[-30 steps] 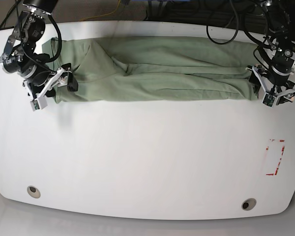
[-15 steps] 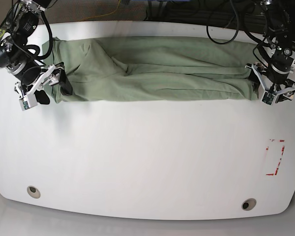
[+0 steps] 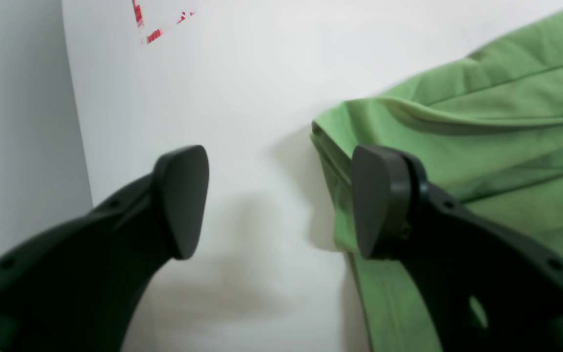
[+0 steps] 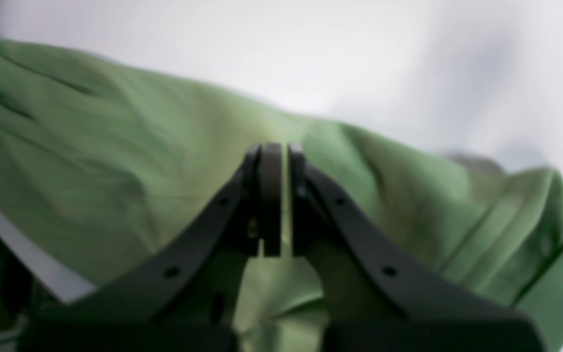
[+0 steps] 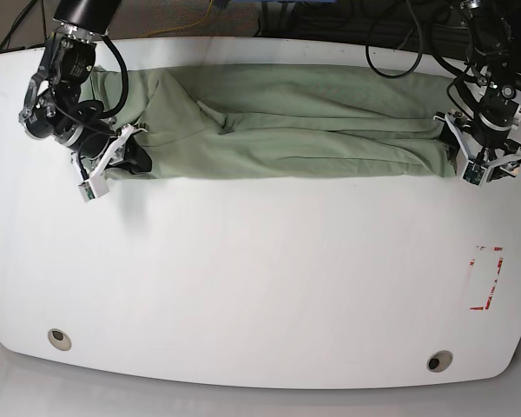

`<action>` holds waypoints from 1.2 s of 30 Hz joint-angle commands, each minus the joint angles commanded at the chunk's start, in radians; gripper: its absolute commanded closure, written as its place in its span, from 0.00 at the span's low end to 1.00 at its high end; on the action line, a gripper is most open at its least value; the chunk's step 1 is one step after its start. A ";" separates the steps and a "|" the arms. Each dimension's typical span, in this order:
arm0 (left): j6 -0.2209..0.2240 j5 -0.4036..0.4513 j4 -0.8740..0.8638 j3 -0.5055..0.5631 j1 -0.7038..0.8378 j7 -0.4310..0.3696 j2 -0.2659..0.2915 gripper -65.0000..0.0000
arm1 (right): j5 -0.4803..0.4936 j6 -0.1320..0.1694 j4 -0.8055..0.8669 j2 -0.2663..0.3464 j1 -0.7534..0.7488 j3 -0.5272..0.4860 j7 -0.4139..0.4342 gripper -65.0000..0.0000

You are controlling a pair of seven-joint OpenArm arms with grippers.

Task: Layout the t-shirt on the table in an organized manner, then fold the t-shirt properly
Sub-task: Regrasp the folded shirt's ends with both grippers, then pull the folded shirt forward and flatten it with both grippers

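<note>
The pale green t-shirt [image 5: 286, 122] lies as a long wrinkled band across the far half of the white table [image 5: 260, 278]. My right gripper [image 5: 132, 159] is at the shirt's near-left corner. In the blurred right wrist view its fingers [image 4: 270, 205] are pressed together with only a thin slit, and the t-shirt [image 4: 115, 161] is all around them. My left gripper [image 5: 491, 169] is at the shirt's right end. It stands open [image 3: 281, 203], one finger [image 3: 379, 200] over the t-shirt's edge [image 3: 482, 122] and the other over bare table [image 3: 242, 98].
Red tape marks [image 5: 486, 278] sit near the table's right edge, also seen as red tape [image 3: 140, 14] in the left wrist view. Two grey grommets [image 5: 59, 338] [image 5: 439, 360] lie by the front edge. Dark cables [image 5: 391, 52] hang behind the table.
The right arm swung out to the left, then came back right and inward, and the shirt's near-left corner shifted right with it. The left gripper stayed put.
</note>
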 joint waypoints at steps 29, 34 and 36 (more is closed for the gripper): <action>0.000 -0.003 0.032 0.005 0.000 -0.005 0.000 0.52 | -0.433 0.000 0.279 -0.005 -0.146 0.040 0.230 0.97; 0.000 -0.003 0.029 0.020 -0.008 -0.054 0.012 0.65 | -0.419 0.000 0.310 -0.041 -0.160 0.034 0.224 0.97; 0.000 -0.002 0.028 0.038 -0.008 -0.077 0.025 0.70 | -0.397 0.000 0.307 -0.051 -0.167 0.032 0.224 0.97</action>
